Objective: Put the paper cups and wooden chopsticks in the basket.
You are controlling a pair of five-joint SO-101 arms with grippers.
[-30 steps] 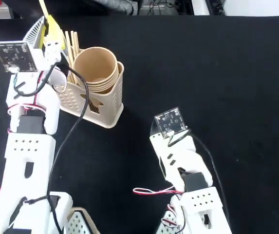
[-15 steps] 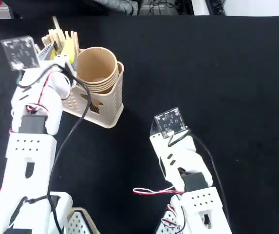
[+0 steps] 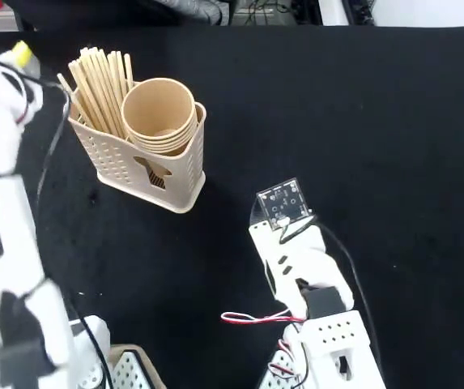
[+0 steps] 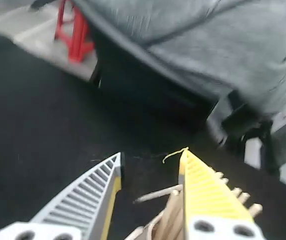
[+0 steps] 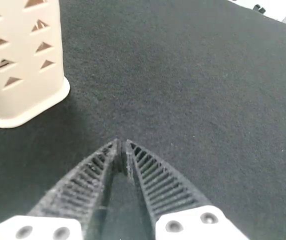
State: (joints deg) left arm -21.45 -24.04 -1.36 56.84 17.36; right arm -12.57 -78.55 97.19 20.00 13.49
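As the high view shows it, basket [image 3: 146,174]: upright on the black table [image 3: 361,121], toward 10 o'clock of the view.
Paper cups [image 3: 160,113], high view: one nested stack, mouths up, in the 3 o'clock half of the basket.
Wooden chopsticks [image 3: 102,85], high view: a bundle standing in the 9 o'clock half, just beside the cups. Their long axes are near upright and the tops fan toward 11 o'clock.
Left arm [image 3: 1,121], high view: blurred at the 9 o'clock edge, apart from the basket, which lies toward its 3 o'clock.
Right arm [image 3: 304,267], high view: near 5 o'clock of the view, well apart from the basket, which lies toward its 10 o'clock.
Left tool [image 4: 151,155], left wrist view: part open, with chopstick ends in view between the grey and yellow fingers but not gripped. Chopstick ends show close by the yellow finger.
Right tool [image 5: 119,147], right wrist view: fingers pressed narrow, tips almost touching, holding nothing, over bare table. The basket's perforated wall stands ahead and off to one side.
Deciding relation: the left arm looks the nearer to the basket. No loose cup or chopstick is visible on the table, so the task appears complete. Were the bundle to need straightening, its upright axis would call for an approach from above.
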